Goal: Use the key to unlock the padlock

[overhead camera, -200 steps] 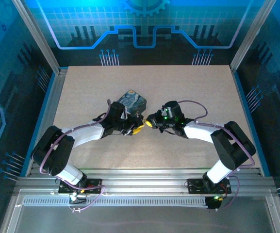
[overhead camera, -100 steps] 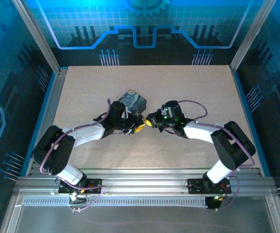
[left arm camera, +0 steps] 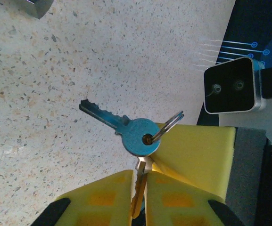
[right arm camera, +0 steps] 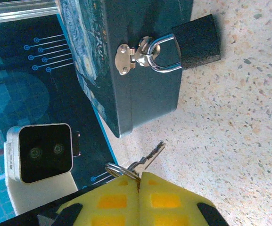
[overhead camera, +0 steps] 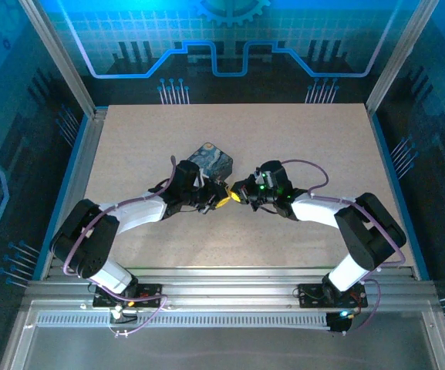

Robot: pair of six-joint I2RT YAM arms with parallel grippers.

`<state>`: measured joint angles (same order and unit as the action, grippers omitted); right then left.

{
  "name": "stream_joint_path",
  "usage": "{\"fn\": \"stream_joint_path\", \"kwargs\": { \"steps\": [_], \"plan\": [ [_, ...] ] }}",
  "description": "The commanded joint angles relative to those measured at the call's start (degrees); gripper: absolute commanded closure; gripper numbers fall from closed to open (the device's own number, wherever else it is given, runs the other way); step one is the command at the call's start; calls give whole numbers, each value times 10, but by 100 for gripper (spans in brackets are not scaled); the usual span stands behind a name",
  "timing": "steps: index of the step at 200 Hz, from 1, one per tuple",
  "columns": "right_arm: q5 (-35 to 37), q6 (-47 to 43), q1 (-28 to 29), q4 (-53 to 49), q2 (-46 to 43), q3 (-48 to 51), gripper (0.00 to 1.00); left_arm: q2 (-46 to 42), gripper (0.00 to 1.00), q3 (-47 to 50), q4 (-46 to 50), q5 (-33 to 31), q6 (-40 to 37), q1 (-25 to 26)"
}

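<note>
The small dark padlock (right arm camera: 198,41) lies on the table, its silvery shackle (right arm camera: 165,55) through the hasp of the dark blue box (right arm camera: 126,70). Two keys share one ring (left arm camera: 168,126). My left gripper (left arm camera: 138,175) is still closing on a brassy key (left arm camera: 142,184) edge-on between its yellow fingers; a second key (left arm camera: 126,128) hangs free above them. My right gripper (right arm camera: 139,178) is shut on the key ring (right arm camera: 121,169), with a key blade (right arm camera: 151,156) sticking out toward the box. In the top view both grippers (overhead camera: 220,202) (overhead camera: 236,195) meet tip to tip just in front of the box (overhead camera: 210,160).
The speckled tabletop (overhead camera: 299,146) stretches open to the right and behind the box. Metal rails (overhead camera: 91,154) border its sides. The right gripper's yellow finger (left arm camera: 197,155) sits close beside my left fingers.
The left jaws have narrowed around the key. Both arms have stayed almost where they were.
</note>
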<state>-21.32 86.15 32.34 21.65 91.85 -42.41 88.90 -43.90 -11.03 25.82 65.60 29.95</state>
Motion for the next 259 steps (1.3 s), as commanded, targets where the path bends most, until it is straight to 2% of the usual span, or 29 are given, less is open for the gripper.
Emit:
{"fn": "stream_joint_path", "kwargs": {
  "steps": [1, 24, 33, 55, 74, 105, 140, 160, 179, 205, 259],
  "plan": [
    [3, -7, 9, -5, -21, 11, 100, -3, 92, -5, 21, -18, -27, -5],
    [10, -23, 8, -21, -30, 14, 99, -16, 100, -2, 51, -22, -63, -12],
    [12, -34, 8, -28, -34, 14, 97, -19, 100, -1, 60, -18, -83, -16],
    [27, -68, 7, -58, -50, 11, 85, -21, 100, -13, 95, 7, -150, -25],
    [47, -116, 1, -132, -73, 4, 73, -24, 100, -25, 134, 18, -208, -28],
    [67, -221, -25, -203, -113, -2, 63, -13, 100, -56, 196, 60, -287, -28],
    [-3, -449, -39, -292, -110, -62, 61, -6, 100, -95, 262, 100, -372, -28],
    [-97, -512, -56, -287, -99, -74, 60, -10, 100, -105, 271, 127, -410, -28],
    [-156, -570, -67, -274, -99, -76, 61, -18, 100, -107, 270, 160, -443, -28],
    [-208, -632, -80, -275, -94, -77, 61, -29, 100, -111, 272, 184, -469, -29],
    [-299, -654, -94, -233, -51, -73, 64, -33, 100, -120, 283, 209, -483, -28]
  ]
}}
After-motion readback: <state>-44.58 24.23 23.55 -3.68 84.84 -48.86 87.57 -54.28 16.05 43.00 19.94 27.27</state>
